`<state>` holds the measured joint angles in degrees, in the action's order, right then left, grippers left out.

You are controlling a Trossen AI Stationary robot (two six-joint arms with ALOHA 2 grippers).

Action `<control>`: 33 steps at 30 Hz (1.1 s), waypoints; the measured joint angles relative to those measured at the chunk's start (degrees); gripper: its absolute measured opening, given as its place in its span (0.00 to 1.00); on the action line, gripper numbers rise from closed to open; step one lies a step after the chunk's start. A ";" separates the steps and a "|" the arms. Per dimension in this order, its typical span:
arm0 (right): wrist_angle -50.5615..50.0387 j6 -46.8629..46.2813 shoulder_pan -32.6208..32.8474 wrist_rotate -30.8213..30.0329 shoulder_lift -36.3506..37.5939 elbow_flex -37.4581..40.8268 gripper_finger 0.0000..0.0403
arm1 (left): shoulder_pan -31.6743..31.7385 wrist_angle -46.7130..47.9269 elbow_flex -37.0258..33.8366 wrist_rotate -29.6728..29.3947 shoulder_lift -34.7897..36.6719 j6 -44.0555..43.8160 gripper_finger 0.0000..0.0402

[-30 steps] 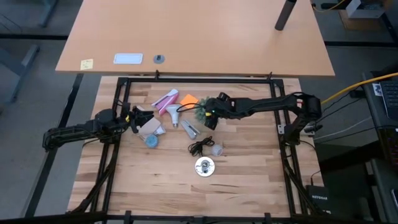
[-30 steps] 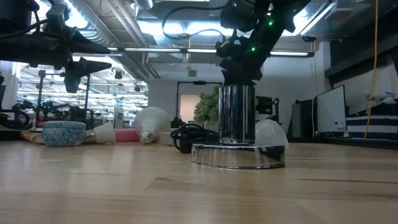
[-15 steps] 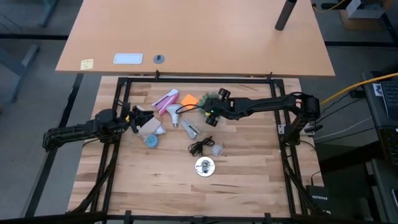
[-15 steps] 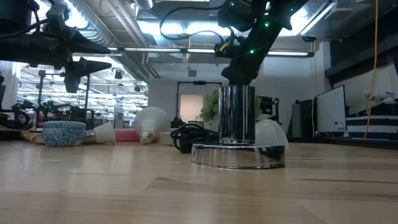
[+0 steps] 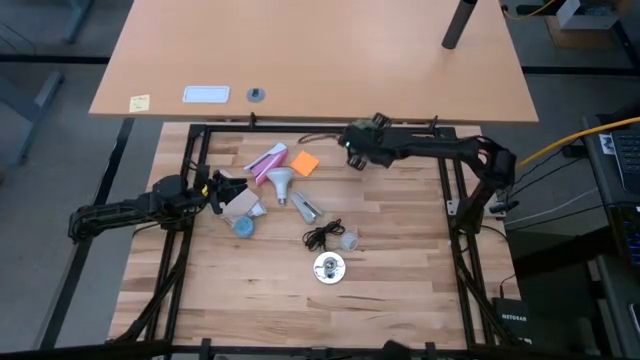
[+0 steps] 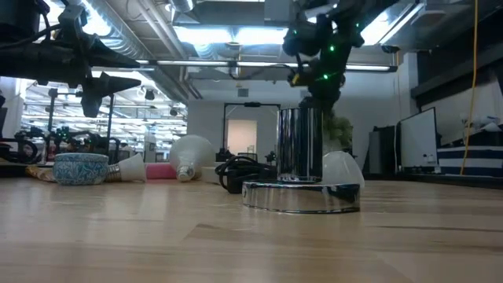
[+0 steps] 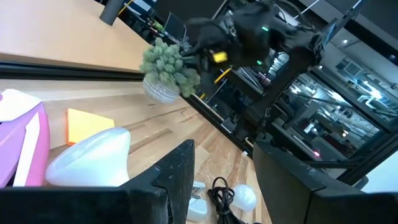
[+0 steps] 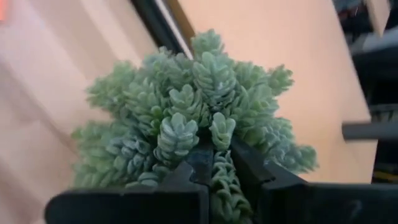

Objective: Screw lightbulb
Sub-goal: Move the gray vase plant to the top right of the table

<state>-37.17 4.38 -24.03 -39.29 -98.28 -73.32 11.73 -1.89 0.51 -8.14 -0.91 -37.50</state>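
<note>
The white lightbulb (image 5: 280, 183) lies on its side at the table's middle left, also seen in the left wrist view as the lightbulb (image 7: 93, 158). The shiny metal socket (image 5: 329, 267) stands upright nearer the front, its black cord (image 5: 322, 235) beside it. My right gripper (image 8: 217, 168) is near the far edge, shut on a green plant ball (image 7: 165, 68) that is off the table. My left gripper (image 7: 221, 186) waits open and level at the left, holding nothing. My right gripper pinches the plant ball's leafy strands (image 8: 219, 177) between its two fingers. The fingers slant downward into the foliage. The plant ball is lifted clear of the table, its pale underside (image 7: 155, 92) facing down.
Pink items (image 5: 268, 162) and an orange note (image 5: 305, 162) lie at the far middle. A grey-silver oblong item (image 5: 305, 208) and a blue patterned bowl (image 5: 243, 227) are near the bulb. A small pale dome (image 5: 348, 240) sits by the cord. A black frame (image 5: 446, 200) edges the table.
My right gripper has swung toward the table's far edge and right, turning as it went. It has carried the plant ball away from beside the orange note, and the plant ball now hangs clear of the table.
</note>
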 joint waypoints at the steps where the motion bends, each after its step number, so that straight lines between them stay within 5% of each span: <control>1: 0.04 -0.02 -1.49 1.03 0.00 0.00 0.09 | 0.00 0.00 0.00 0.00 0.00 0.00 0.39; 11: 1.32 -1.11 -11.32 13.69 -1.29 0.02 0.09 | 0.00 0.00 0.00 0.00 0.00 0.00 0.39; 33: 0.82 -1.56 -11.95 20.67 -2.39 -0.15 0.18 | 0.00 0.02 0.00 0.00 0.00 -0.02 0.39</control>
<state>-36.34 2.82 -35.99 -18.62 -100.67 -73.47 11.73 -1.87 0.51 -8.14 -0.91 -37.52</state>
